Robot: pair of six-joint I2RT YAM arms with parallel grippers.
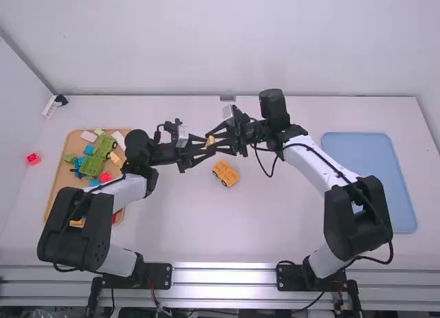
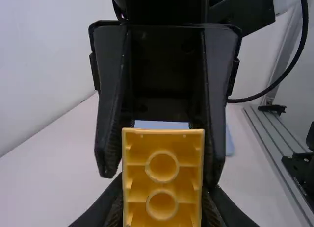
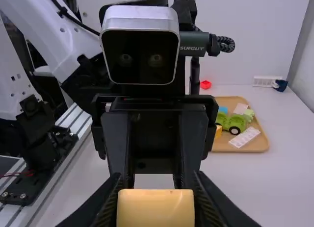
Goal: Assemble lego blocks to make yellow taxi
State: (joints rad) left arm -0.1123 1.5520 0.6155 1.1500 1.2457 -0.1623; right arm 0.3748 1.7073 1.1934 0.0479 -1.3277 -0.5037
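Note:
Above the table's middle, my left gripper [image 1: 204, 150] and my right gripper [image 1: 216, 141] meet end to end at a yellow block [image 1: 210, 141]. In the left wrist view, the yellow block [image 2: 162, 175] shows its hollow underside with two round tubes, and my left gripper [image 2: 162, 210] is shut on it. In the right wrist view, my right gripper [image 3: 155, 210] is closing on the yellow block [image 3: 155, 208], which turns a smooth face there. Just below the grippers in the high view, a yellow car piece with dark wheels [image 1: 225, 173] lies on the table.
On the left, a wooden tray [image 1: 56, 177] holds green, blue, red and white pieces, partly under the left arm. A red block [image 1: 33, 159] lies beyond its left side. A blue tray [image 1: 371, 174] stands at the right, beside the right arm.

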